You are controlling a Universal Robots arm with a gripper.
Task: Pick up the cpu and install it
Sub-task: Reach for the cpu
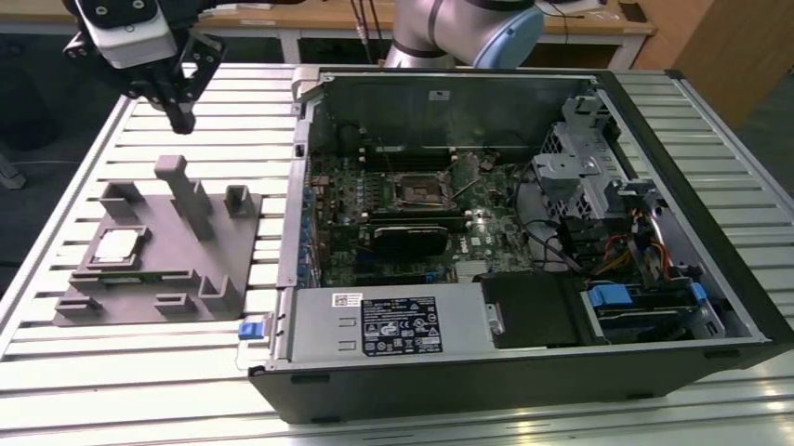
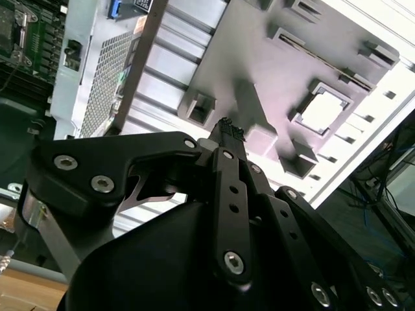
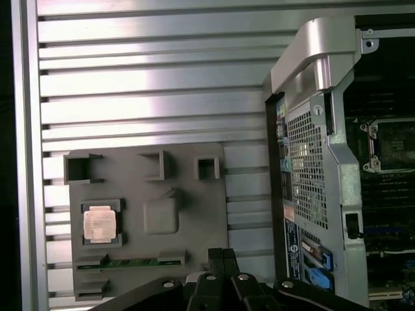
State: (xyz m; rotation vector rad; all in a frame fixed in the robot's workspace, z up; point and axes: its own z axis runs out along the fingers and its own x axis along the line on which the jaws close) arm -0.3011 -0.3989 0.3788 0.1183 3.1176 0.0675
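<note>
Nearest to the exterior camera stands the open computer case [image 1: 522, 390], the biggest thing on the slatted metal table [image 1: 125, 372]. Its side panel is off. Inside it the green motherboard [image 1: 372, 200] is visible with the dark square socket frame [image 1: 419, 190] near its middle, and a grey power supply box [image 1: 390, 321] with a white label sits along the near edge. Behind the case rises the robot arm [image 1: 466, 32].

On the exterior view's left of the case, apart from it, lies the grey fixture [image 1: 167, 258], a flat plate with posts and pockets. The cpu [image 1: 115, 245] rests in a square pocket of this fixture, pale metal top upward, on the side far from the case.

The gripper [image 1: 182, 119] hangs in the air above the table, high over the fixture near its case-side edge, and is well apart from the cpu. Its fingers are pressed together and they carry nothing.

The first wrist view looks straight down past the closed fingertips [image 3: 224, 254] and gives the cpu [image 3: 100, 224] in plan, with a thin green circuit strip [image 3: 126, 263] in a slot of the fixture just beside it. The same view also catches the socket frame [image 3: 392, 146] inside the case. The second wrist view sees the gripper [image 2: 225, 127] from behind, and the cpu [image 2: 322, 111] appears as a bright square in its pocket.
</note>
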